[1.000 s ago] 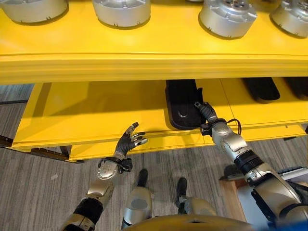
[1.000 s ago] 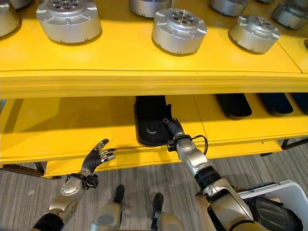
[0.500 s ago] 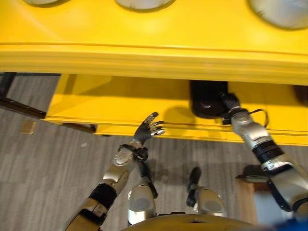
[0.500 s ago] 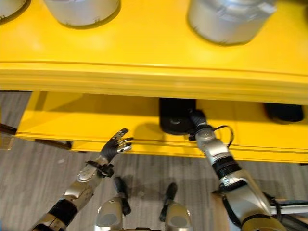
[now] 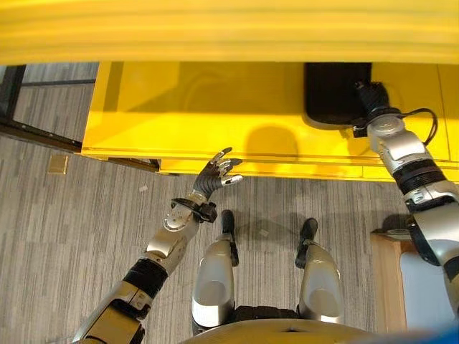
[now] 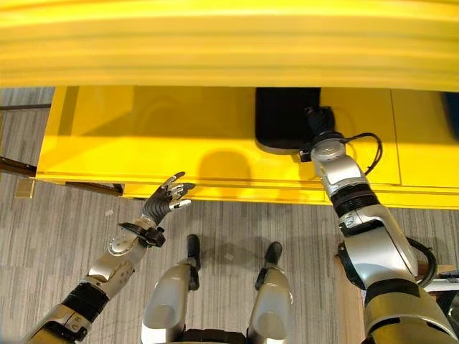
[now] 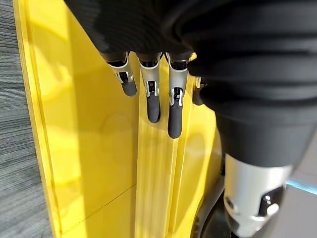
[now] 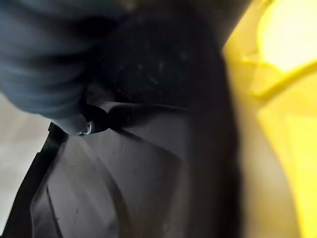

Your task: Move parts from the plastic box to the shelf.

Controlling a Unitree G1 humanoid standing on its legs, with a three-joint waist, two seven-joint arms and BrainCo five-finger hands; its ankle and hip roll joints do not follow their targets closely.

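A black moulded part (image 5: 330,93) lies on the lower yellow shelf (image 5: 215,122), partly under the upper shelf's front edge (image 5: 215,36). My right hand (image 5: 371,100) rests at the part's near right corner, its dark cover against the black plastic (image 8: 148,163); how it grips is hidden. My left hand (image 5: 215,175) hovers open in the air just in front of the lower shelf's front lip. Its fingers (image 7: 152,99) are straight, spread over the yellow lip and holding nothing.
A pale plastic box (image 5: 427,287) on a wooden stand (image 5: 380,272) sits at my lower right. Grey carpet floor (image 5: 72,215) lies below the shelf. A dark frame leg (image 5: 36,132) runs under the shelf's left end.
The camera has tilted down, so the round metal parts on the upper shelf have left the view. My right hand stays at the black part and my left hand stays raised and open.
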